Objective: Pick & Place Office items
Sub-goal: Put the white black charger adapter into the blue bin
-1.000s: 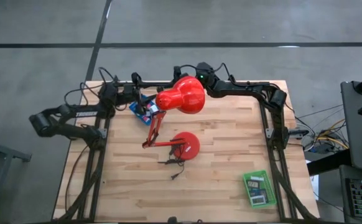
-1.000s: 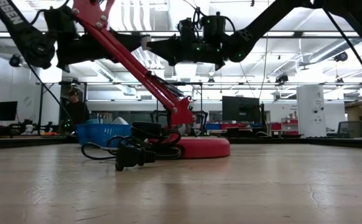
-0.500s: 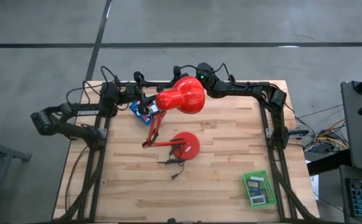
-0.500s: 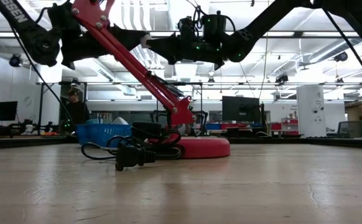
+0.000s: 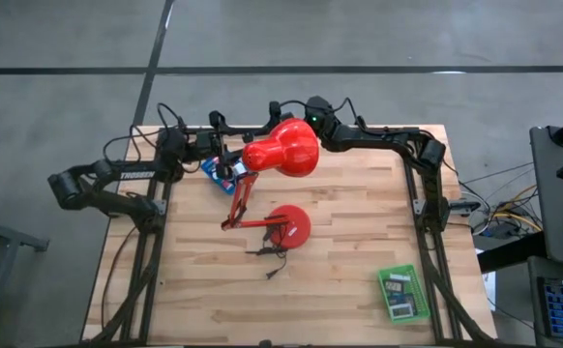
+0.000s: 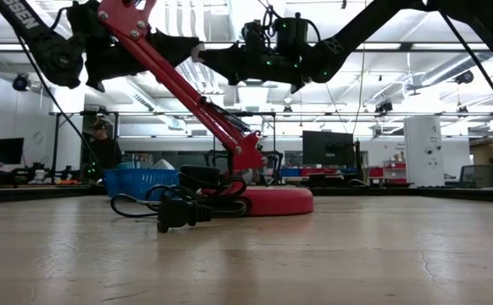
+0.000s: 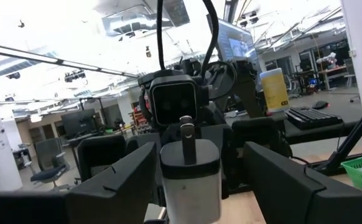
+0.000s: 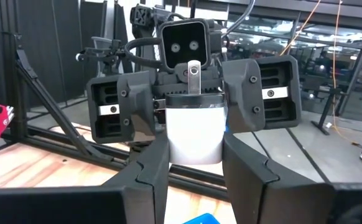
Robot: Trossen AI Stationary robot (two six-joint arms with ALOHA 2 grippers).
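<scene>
Handover step, by my read: your right gripper (image 8: 195, 177) has its fingers pressed against both sides of the white item (image 8: 195, 134), so it reads as pinching it. Don't loosen that hold until the other side is clearly tight. The left gripper (image 7: 199, 186) faces it head-on with fingers flanking the same item; can't tell if they are pressing yet. Close it squarely on the flat sides and keep both wrists level, no twisting. Watch the red lamp (image 5: 281, 147); its head sits just beside the meeting point. The item is a squat white block with a dark band on top and a slim upright tab with a hole. It hangs in the air over the table's back edge, above the blue tray (image 5: 214, 170). The green tray (image 5: 402, 293) is well apart.
</scene>
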